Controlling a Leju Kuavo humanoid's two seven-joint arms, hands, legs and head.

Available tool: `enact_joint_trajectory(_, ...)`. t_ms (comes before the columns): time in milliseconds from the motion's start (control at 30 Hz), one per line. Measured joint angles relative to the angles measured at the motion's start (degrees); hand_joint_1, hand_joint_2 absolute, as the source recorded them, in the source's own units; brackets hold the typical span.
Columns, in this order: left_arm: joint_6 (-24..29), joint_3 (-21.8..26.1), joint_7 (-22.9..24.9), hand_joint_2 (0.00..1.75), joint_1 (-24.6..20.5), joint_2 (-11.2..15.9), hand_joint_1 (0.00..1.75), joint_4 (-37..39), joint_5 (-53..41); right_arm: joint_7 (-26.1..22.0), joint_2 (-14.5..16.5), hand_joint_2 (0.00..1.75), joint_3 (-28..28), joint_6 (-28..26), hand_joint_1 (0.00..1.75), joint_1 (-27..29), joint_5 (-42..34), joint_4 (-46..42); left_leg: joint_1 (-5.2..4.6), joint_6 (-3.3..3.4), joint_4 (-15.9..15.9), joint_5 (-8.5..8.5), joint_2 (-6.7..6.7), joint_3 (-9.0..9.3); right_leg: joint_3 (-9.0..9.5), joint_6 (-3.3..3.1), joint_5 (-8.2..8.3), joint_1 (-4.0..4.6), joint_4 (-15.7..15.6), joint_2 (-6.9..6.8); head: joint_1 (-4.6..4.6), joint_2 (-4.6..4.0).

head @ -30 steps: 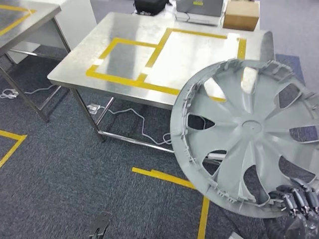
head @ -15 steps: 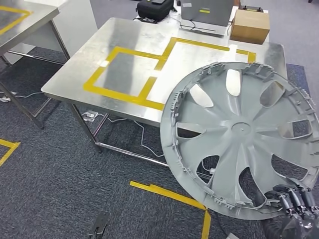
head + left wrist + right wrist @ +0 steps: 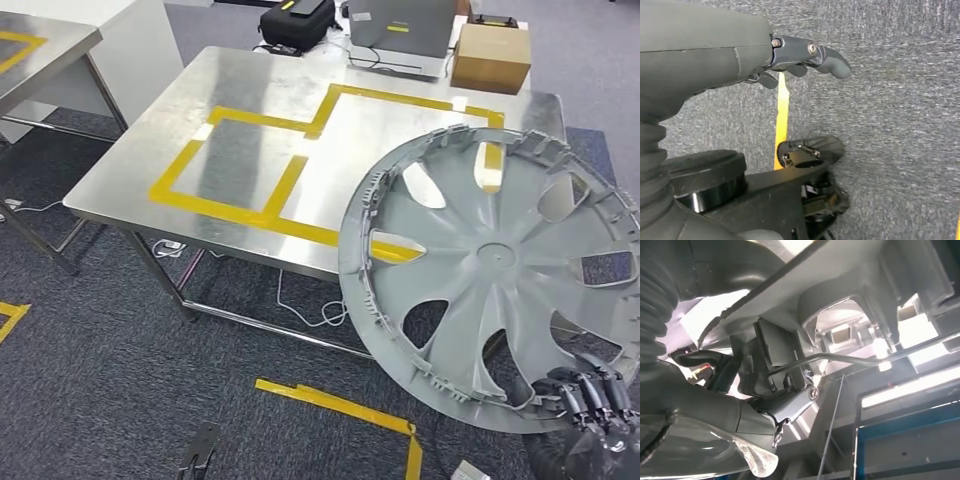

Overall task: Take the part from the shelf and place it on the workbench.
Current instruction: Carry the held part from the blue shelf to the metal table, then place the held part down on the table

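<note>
A large grey plastic wheel cover (image 3: 494, 275) fills the right side of the head view, tilted up with its spoked face toward me. My right hand (image 3: 596, 415) grips its lower rim, dark fingers curled over the edge. Seen close from the right wrist, the cover's ribbed underside (image 3: 836, 315) lies against that hand (image 3: 715, 405). The steel workbench (image 3: 249, 110) with yellow tape rectangles stands just beyond the cover. My left hand (image 3: 753, 55) hangs over the carpet, holding nothing, one finger stretched out.
At the workbench's far edge sit a cardboard box (image 3: 490, 55), a grey case (image 3: 400, 25) and a black bag (image 3: 298, 20). A second steel table (image 3: 38, 50) stands at the left. Yellow tape (image 3: 332, 400) and white cables (image 3: 302, 310) lie on the grey carpet.
The whole view has shifted: the workbench now sits lower and closer in the picture. The wheel cover stays gripped in my right hand, overlapping more of the bench's near right corner.
</note>
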Motion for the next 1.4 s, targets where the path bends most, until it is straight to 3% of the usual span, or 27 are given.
enact_joint_trajectory(67, 0.0, 0.1, 0.0, 1.75, 0.1, 0.0, 0.00, 0.0, 0.1, 0.0, 0.0, 1.75, 0.1, 0.0, 1.75, -0.1, 0.0, 0.1, -0.21, 0.54, -0.8, -0.23, 0.07, -0.06, 0.02, 0.74, -0.26, 0.13, -0.1, 0.08, -0.11, 0.00)
enact_joint_trajectory(167, 0.0, 0.2, 0.0, 1.75, 0.1, 0.0, 0.00, 0.0, 0.1, 0.0, -0.1, 1.75, 0.3, 0.0, 1.75, -0.1, 0.1, 0.2, 0.06, 1.66, -1.7, 1.50, 0.11, 0.64, -0.55, 1.74, -1.76, 0.05, 1.3, 0.01, 0.00, 0.00)
enact_joint_trajectory(267, 0.0, 0.2, 0.0, 1.75, 0.0, -0.1, 0.00, 0.0, 0.1, 0.1, -0.3, 1.75, 0.4, 0.0, 1.75, -0.2, 0.1, 0.3, -0.02, 2.37, -2.0, 1.52, 0.17, 0.82, -5.34, 2.12, -6.39, 0.05, 10.5, -0.07, 0.15, 0.00)
enact_joint_trajectory(300, 0.0, 0.2, 0.0, 1.75, 0.0, -0.1, 0.00, 0.0, 0.1, 0.1, -0.3, 1.75, 0.4, 0.0, 1.75, -0.2, 0.0, 0.4, -0.11, 2.47, -2.0, 1.44, 0.19, 0.85, -7.06, 2.17, -7.25, 0.05, 13.5, -0.08, 0.13, 0.00)
enact_joint_trajectory(333, 0.0, 0.2, 0.0, 1.75, 0.1, -0.1, 0.00, 0.0, 0.1, 0.1, -0.3, 1.75, 0.4, 0.0, 1.75, -0.2, 0.0, 0.5, -0.19, 2.55, -1.9, 1.35, 0.18, 0.91, -7.98, 2.15, -6.99, 0.05, 14.7, -0.08, 0.12, 0.00)
enact_joint_trajectory(367, 0.0, 0.2, 0.0, 1.75, 0.1, -0.1, 0.00, 0.0, 0.1, 0.1, -0.3, 1.75, 0.4, 0.0, 1.75, -0.2, 0.0, 0.6, -0.26, 2.59, -1.9, 1.25, 0.14, 1.01, -7.89, 2.07, -5.66, 0.06, 13.9, -0.08, 0.13, 0.00)
enact_joint_trajectory(400, 0.0, 0.2, 0.0, 1.75, 0.1, -0.1, 0.00, 0.0, 0.1, 0.1, -0.3, 1.75, 0.4, 0.0, 1.75, -0.2, 0.1, 0.6, -0.31, 2.57, -1.9, 1.14, 0.08, 1.18, -6.75, 1.91, -3.50, 0.07, 11.0, -0.08, 0.13, 0.00)
enact_joint_trajectory(433, 0.0, 0.2, 0.0, 1.75, 0.1, -0.1, 0.00, 0.0, 0.1, 0.1, -0.4, 1.75, 0.4, 0.0, 1.75, -0.2, 0.1, 0.7, -0.35, 2.48, -1.9, 1.00, 0.01, 1.35, -5.06, 1.67, -1.36, 0.10, 7.1, -0.10, 0.14, 0.00)
enact_joint_trajectory(500, 0.0, 0.2, 0.0, 1.75, 0.0, -0.1, 0.00, 0.0, 0.1, 0.1, -0.5, 1.75, 0.4, 0.0, 1.75, -0.3, 0.1, 0.7, -0.61, 2.04, -1.8, 0.70, -0.10, 1.49, -2.10, 1.19, 0.84, 0.25, 1.1, -0.13, 0.09, 0.00)
enact_joint_trajectory(667, -0.1, 0.2, -0.1, 1.75, -0.1, -0.1, 0.00, 0.0, 0.1, 0.2, -0.5, 1.75, 0.4, 0.0, 1.75, -0.3, 0.1, 0.7, -0.58, 0.48, -0.9, -0.23, -0.10, 1.27, -0.78, 0.03, 0.96, 0.14, -0.9, -0.08, -0.08, 0.00)
enact_joint_trajectory(733, -0.1, 0.3, -0.1, 1.75, -0.1, 0.0, 0.00, 0.0, 0.1, 0.5, -0.5, 1.75, 0.4, 0.0, 1.75, -0.3, 0.1, 0.7, -0.35, -0.22, 4.2, -2.83, -0.03, -1.08, -0.31, -0.50, 0.72, -0.07, -1.1, -0.25, -0.28, 0.00)
enact_joint_trajectory(800, -0.1, 0.3, -0.2, 1.75, 0.1, 0.0, 0.00, 0.0, 0.1, 0.9, -0.6, 1.75, 0.4, 0.0, 1.75, -0.3, 0.0, 0.8, -0.06, -0.67, 11.4, -5.48, 0.00, -4.82, 0.12, -0.74, 0.22, -0.09, -1.1, -0.31, -0.37, 0.00)
enact_joint_trajectory(833, -0.1, 0.3, -0.2, 1.75, 0.2, 0.0, 0.00, 0.0, 0.1, 1.0, -0.6, 1.75, 0.4, 0.0, 1.75, -0.3, 0.0, 0.9, 0.03, -0.78, 13.3, -5.58, 0.01, -5.96, 0.41, -0.73, -0.03, -0.09, -1.1, -0.29, -0.37, 0.00)
enact_joint_trajectory(867, -0.1, 0.3, -0.2, 1.75, 0.2, 0.0, 0.00, 0.0, 0.1, 1.0, -0.6, 1.75, 0.4, 0.0, 1.75, -0.3, 0.0, 1.0, 0.08, -0.78, 13.2, -4.51, 0.02, -6.15, 0.79, -0.66, -0.31, -0.10, -1.1, -0.25, -0.38, 0.00)
enact_joint_trajectory(900, -0.1, 0.3, -0.2, 1.75, 0.2, 0.0, 0.00, 0.0, 0.1, 1.0, -0.6, 1.75, 0.4, 0.0, 1.75, -0.3, 0.0, 1.0, 0.11, -0.66, 10.9, -2.45, 0.03, -5.33, 1.28, -0.56, -0.64, -0.10, -1.1, -0.22, -0.37, 0.00)
enact_joint_trajectory(967, -0.1, 0.3, -0.2, 1.75, 0.2, 0.1, 0.00, 0.0, 0.0, 1.0, -0.6, 1.75, 0.4, 0.0, 1.75, -0.3, 0.0, 1.1, -0.05, -0.12, 3.8, 1.49, 0.06, -2.42, 2.12, -0.10, -1.46, -0.02, -1.1, -0.20, -0.35, 0.00)
enact_joint_trajectory(1033, -0.1, 0.3, -0.2, 1.75, 0.2, 0.1, 0.00, 0.0, 0.0, 1.0, -0.6, 1.75, 0.4, 0.0, 1.75, -0.4, 0.0, 1.1, -0.37, 0.58, -0.8, 2.02, 0.15, -0.23, 2.41, 0.59, -2.12, 0.08, -1.4, -0.21, -0.30, 0.00)
enact_joint_trajectory(1167, -0.2, 0.3, -0.3, 1.75, 0.2, 0.2, 0.00, 0.0, 0.0, 1.1, -0.8, 1.75, 0.4, 0.0, 1.75, -0.5, 0.0, 1.1, -0.23, 1.96, -2.8, 1.04, 0.04, 1.67, 3.11, 1.97, -2.28, 0.02, -0.5, -0.36, -0.03, 0.01)
enact_joint_trajectory(1233, -0.3, 0.3, -0.3, 1.75, 0.2, 0.2, 0.00, 0.0, 0.0, 1.1, -0.9, 1.75, 0.4, 0.0, 1.75, -0.5, 0.0, 1.2, -0.03, 2.45, -3.3, 0.70, -0.02, 2.64, -0.09, 2.25, -3.71, -0.01, 4.6, -0.37, 0.23, 0.01)
enact_joint_trajectory(1300, -0.3, 0.3, -0.3, 1.75, 0.3, 0.1, 0.00, 0.0, 0.0, 1.2, -1.0, 1.75, 0.4, 0.0, 1.75, -0.5, 0.0, 1.2, -0.01, 2.64, -3.3, -0.05, -0.02, 3.36, -5.48, 2.45, -6.14, 0.00, 11.9, -0.35, 0.34, 0.00)
enact_joint_trajectory(1333, -0.3, 0.3, -0.3, 1.75, 0.4, 0.1, 0.00, 0.0, 0.0, 1.2, -1.1, 1.75, 0.4, 0.0, 1.75, -0.4, -0.1, 1.2, 0.00, 2.64, -3.3, -0.59, -0.02, 3.93, -7.70, 2.54, -6.99, 0.00, 14.1, -0.36, 0.33, 0.00)
enact_joint_trajectory(1367, -0.3, 0.3, -0.3, 1.75, 0.5, 0.1, 0.00, 0.0, 0.0, 1.2, -1.1, 1.75, 0.4, 0.0, 1.75, -0.4, -0.1, 1.3, 0.02, 2.60, -3.3, -1.22, -0.05, 4.69, -9.10, 2.56, -7.03, -0.01, 14.5, -0.37, 0.35, 0.00)
enact_joint_trajectory(1400, -0.3, 0.3, -0.3, 1.75, 0.5, 0.1, 0.00, 0.0, 0.0, 1.2, -1.1, 1.75, 0.4, 0.0, 1.75, -0.4, -0.1, 1.4, 0.05, 2.51, -3.3, -1.91, -0.10, 5.60, -9.51, 2.57, -5.89, -0.03, 13.0, -0.40, 0.35, 0.00)
